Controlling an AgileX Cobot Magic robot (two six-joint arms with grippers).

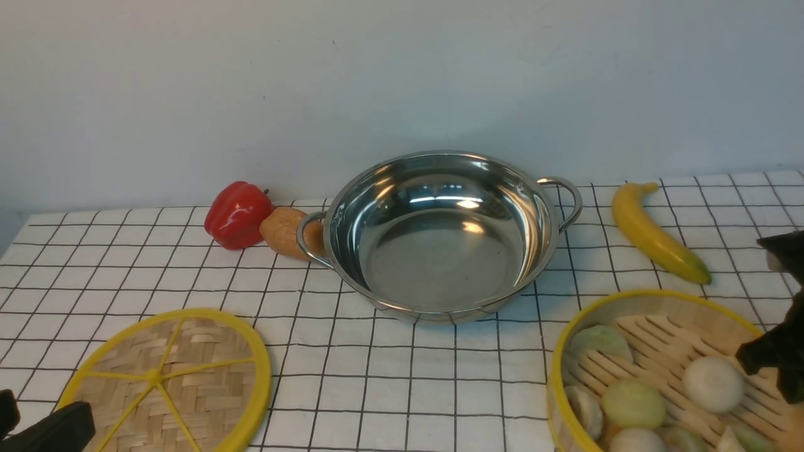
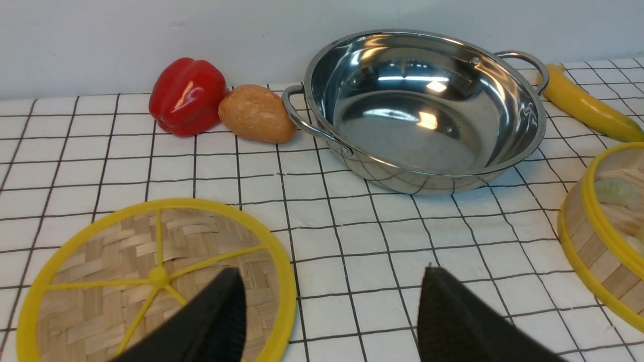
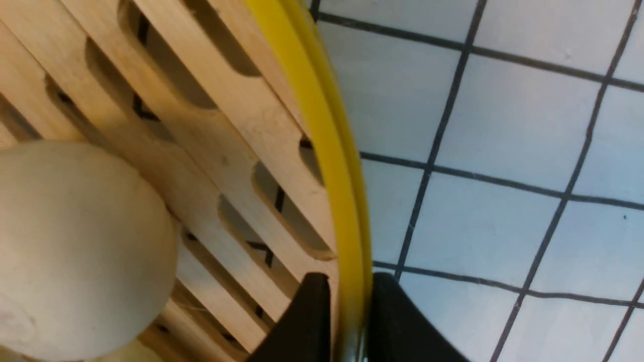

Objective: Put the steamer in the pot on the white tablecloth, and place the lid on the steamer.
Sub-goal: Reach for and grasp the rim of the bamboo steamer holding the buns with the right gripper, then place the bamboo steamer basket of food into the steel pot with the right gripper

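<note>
While the steamer [image 1: 653,294] runs off-frame, right fingers [image 3: 308,322] pinch its rim; left fingers [image 2: 211,322] gape.

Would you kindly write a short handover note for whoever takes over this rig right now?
Grippers: left gripper open and empty, by the lid's near edge; right gripper closed on the steamer's yellow rim, one finger inside, one outside.
Things: pot empty, mid white tablecloth; steamer with buns on the cloth, front right; lid flat, front left.
Done: steamer gripped.
Left: lift steamer into pot, then set lid on it.
</note>
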